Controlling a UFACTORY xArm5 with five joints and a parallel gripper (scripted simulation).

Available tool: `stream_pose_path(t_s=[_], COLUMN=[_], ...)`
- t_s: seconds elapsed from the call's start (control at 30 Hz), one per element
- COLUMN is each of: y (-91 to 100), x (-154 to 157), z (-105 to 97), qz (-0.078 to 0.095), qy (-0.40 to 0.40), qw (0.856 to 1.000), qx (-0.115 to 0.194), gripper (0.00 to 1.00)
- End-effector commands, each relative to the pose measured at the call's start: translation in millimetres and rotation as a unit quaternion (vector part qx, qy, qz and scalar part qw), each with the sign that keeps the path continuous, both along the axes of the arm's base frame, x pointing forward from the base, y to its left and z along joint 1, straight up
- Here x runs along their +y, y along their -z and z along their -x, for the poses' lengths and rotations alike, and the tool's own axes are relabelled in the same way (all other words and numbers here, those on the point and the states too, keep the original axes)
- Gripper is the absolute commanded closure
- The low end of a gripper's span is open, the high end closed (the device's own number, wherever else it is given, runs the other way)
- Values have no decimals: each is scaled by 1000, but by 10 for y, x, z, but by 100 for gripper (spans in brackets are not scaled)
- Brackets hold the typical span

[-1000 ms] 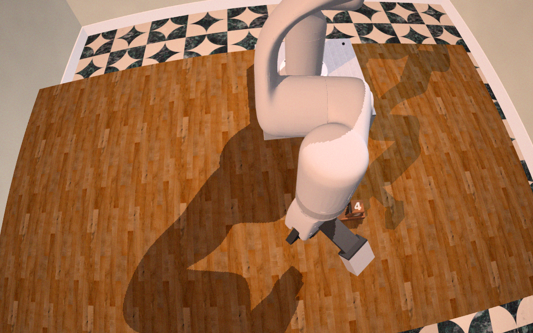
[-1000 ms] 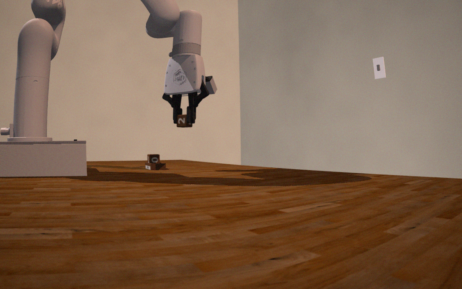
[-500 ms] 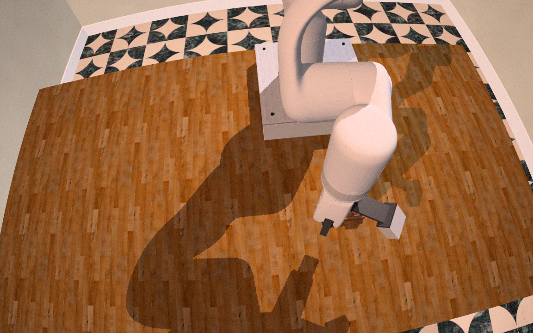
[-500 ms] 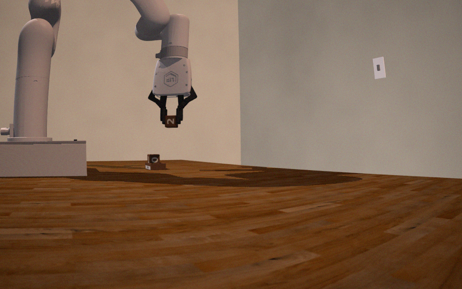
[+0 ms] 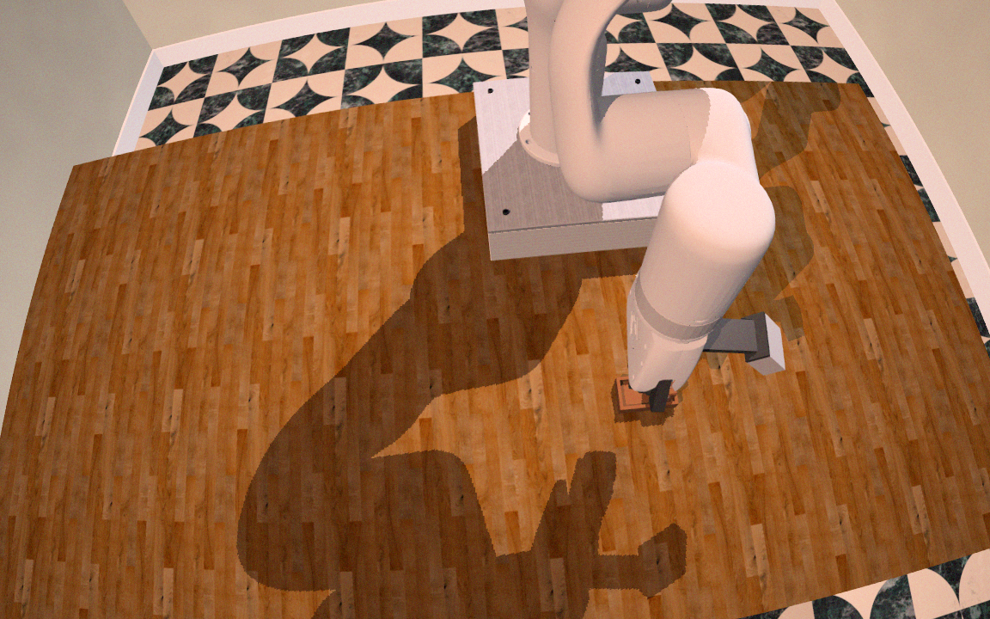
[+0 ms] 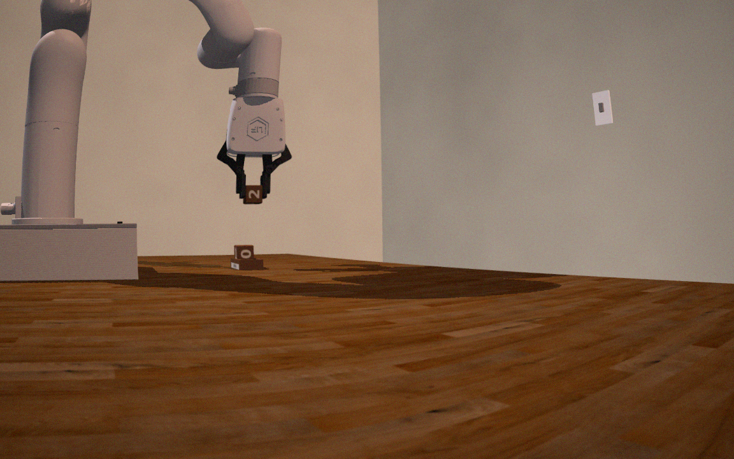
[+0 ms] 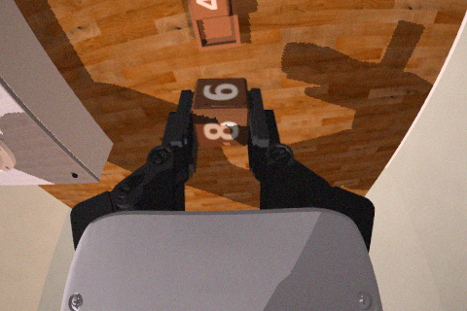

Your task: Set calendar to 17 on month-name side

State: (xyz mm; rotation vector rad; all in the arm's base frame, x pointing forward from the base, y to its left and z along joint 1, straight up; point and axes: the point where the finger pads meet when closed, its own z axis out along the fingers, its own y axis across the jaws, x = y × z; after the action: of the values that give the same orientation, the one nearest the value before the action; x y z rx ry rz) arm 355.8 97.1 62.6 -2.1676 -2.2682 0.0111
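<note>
Pincer (image 6: 253,191) grips cube (image 6: 252,194) high above half-open tray (image 7: 214,26).

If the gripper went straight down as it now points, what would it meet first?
Probably the tray: the gripper, shut on a cube, seems to hang over the tray's vacant slot beside the seated cube; alignment is uncertain.

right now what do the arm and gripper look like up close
The arm is a smooth, glossy off-white tube with rounded joints and a grey band at the wrist. The gripper has a pale grey body stamped with a hexagon logo, black linkage fingers, and small screws on its housing. No cables show.
</note>
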Motion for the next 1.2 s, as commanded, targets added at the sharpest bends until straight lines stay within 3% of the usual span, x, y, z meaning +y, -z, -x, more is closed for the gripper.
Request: stream_pose_path(t_s=[0.0, 0.6, 0.87, 1.17], y=[-12, 22, 149, 443], x=[82, 82, 83, 87], z=[79, 80, 81, 80], qz=[-1, -1, -1, -1], qy=[-53, -55, -58, -58], qw=[999, 998, 998, 998], qx=[-3, -3, -3, -3], gripper=[73, 73, 73, 73])
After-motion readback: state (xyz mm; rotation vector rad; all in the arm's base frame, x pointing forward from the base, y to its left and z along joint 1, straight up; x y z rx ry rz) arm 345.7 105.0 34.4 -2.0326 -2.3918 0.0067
